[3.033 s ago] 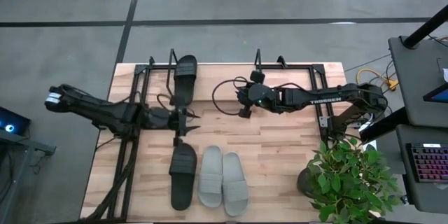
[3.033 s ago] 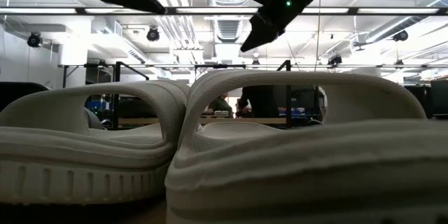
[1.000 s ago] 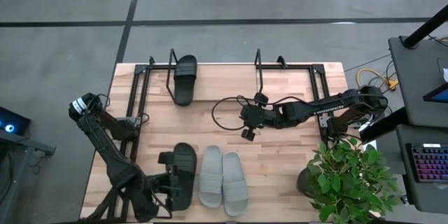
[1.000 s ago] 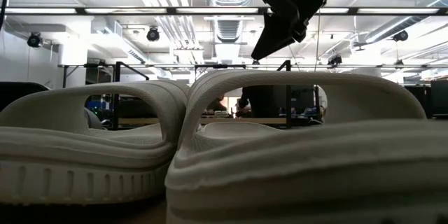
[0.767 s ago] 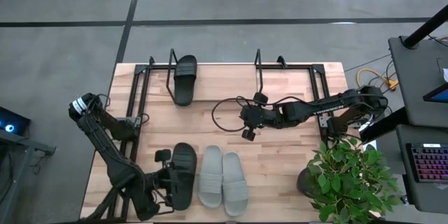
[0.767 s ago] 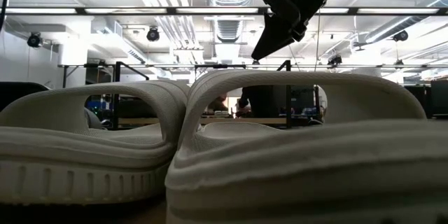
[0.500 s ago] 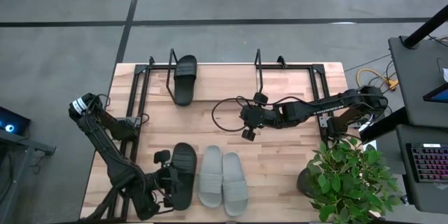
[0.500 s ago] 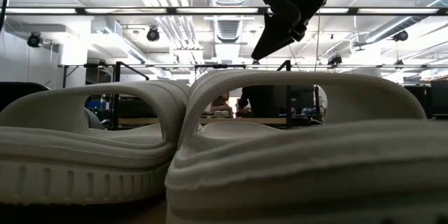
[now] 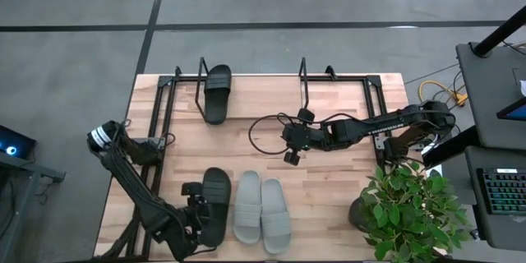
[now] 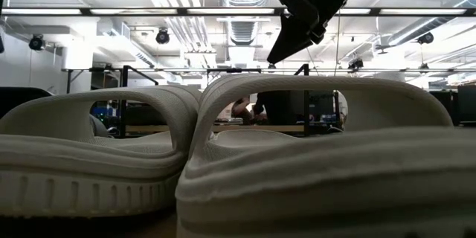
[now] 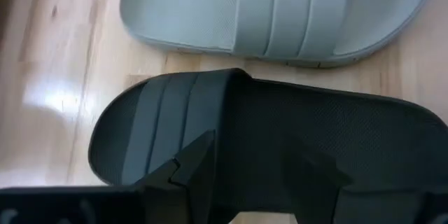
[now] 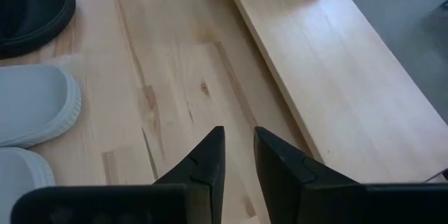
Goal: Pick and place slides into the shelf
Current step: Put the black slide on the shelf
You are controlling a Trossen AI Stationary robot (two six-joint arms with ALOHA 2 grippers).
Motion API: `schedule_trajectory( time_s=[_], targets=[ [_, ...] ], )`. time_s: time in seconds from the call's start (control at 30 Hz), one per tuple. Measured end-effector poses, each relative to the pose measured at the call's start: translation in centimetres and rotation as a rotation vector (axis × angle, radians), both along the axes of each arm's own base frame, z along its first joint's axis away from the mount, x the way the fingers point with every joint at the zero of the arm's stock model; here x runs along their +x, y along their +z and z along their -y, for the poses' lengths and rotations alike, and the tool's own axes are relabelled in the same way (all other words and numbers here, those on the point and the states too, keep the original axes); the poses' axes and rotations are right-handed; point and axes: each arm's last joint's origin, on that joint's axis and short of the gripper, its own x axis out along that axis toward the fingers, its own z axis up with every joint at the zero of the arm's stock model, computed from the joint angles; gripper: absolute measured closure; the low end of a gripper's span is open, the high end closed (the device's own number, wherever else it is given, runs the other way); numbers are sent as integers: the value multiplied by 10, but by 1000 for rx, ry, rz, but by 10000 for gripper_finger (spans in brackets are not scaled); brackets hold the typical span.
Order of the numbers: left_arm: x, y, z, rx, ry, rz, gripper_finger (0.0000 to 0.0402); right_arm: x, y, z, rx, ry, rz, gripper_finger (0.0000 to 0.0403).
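Observation:
One black slide (image 9: 217, 92) lies in the shelf (image 9: 345, 80) at the table's far edge, sole down on the shelf's board. A second black slide (image 9: 215, 207) lies sole down near the table's front edge, with two grey slides (image 9: 247, 205) (image 9: 276, 216) to its right. My left gripper (image 9: 197, 207) is open at that black slide's left side; in the left wrist view the slide (image 11: 294, 133) fills the space under the fingers (image 11: 194, 169). My right gripper (image 9: 288, 154) hangs above the table's middle, its fingers (image 12: 239, 134) a narrow gap apart and holding nothing. My left gripper comes slanting down over the near black slide's strap end (image 11: 168, 105); I cannot tell whether its fingers touch the slide, which lies flat on the table.
A potted plant (image 9: 411, 209) stands at the near right corner. A black cable (image 9: 261, 123) on my right arm loops above the table, left of my right gripper. Black frame bars (image 9: 156, 123) run along the left side. In the low view the grey slides (image 10: 312, 163) fill the foreground.
My left gripper has sunk toward the near black slide and tipped further downward, staying at the slide's left side. All the slides lie where they were.

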Motion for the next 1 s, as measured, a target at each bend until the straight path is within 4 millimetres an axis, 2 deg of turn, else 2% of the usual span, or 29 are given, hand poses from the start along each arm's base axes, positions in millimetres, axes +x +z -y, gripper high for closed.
schedule_trajectory(
  time_s=[0.27,0.47,1.0],
  targets=[
    [8,-21,11,170,29,-116,265,0,0,0,0,0,0,328],
    [11,-26,14,297,93,-198,265,0,0,0,0,0,1,332],
    [13,-32,11,331,116,-183,265,0,0,0,0,0,0,334]
  ],
)
